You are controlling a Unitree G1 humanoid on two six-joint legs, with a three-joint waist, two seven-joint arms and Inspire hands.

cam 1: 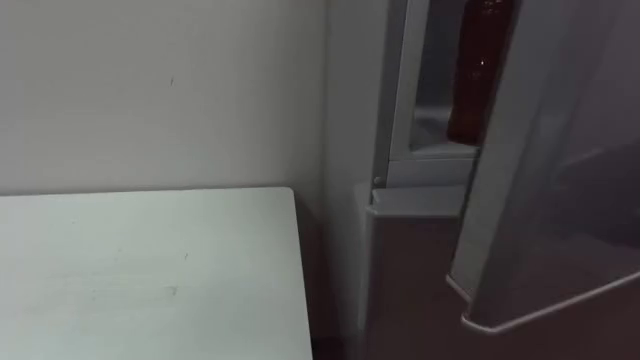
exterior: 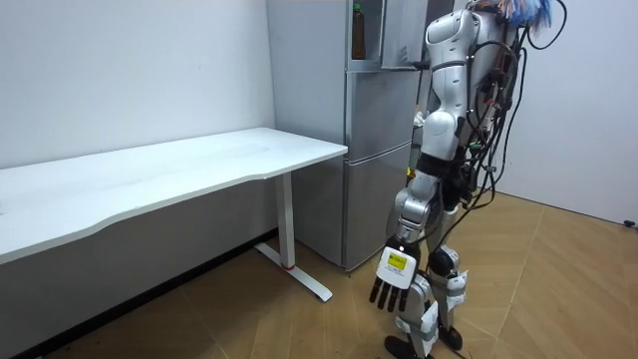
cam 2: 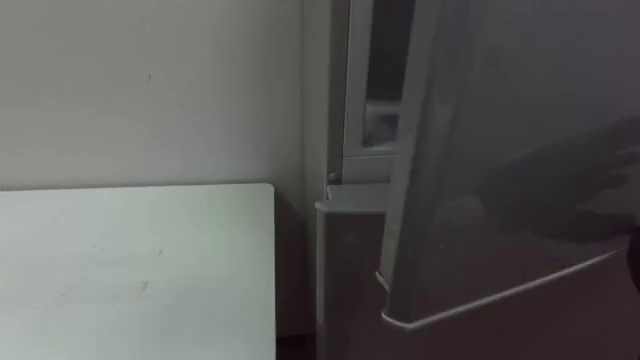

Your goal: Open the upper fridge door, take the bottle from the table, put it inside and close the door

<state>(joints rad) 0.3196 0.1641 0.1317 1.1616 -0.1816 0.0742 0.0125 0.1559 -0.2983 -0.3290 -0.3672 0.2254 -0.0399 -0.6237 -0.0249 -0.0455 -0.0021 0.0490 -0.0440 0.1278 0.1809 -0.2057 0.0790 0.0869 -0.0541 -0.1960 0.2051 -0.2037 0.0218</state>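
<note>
White worktop [cam 1: 150, 270] lay closest to the head camera, at the lower left, and its right edge ended just beside the grey fridge [cam 1: 350, 120]. Behind it rose a plain pale wall [cam 1: 160, 90].

To the right of the wall, the upper door [cam 1: 550, 190] of the fridge stood ajar, swung out toward the robot, and through the gap the upper compartment could be seen. The bottle [cam 1: 480, 70] was inside this compartment. It stood upright on the shelf, near the front edge and apart from the hands. Its body was slim and filled with a dark red liquid, with a small bright glint on the side. In the room view it looked more orange-brown, with a greenish top. Below it, the lower door [exterior: 379, 199] of the fridge was closed.

In the room view the robot stood upright on the wooden floor [exterior: 558, 289], directly before the fridge and facing it, with the worktop on the room view's left. Its left hand [exterior: 391, 284] hung low beside the leg, the fingers released and pointing down, holding nothing. Its right hand [exterior: 412, 66] was up at the edge of the upper door, but I could not tell how its fingers were set.
</note>
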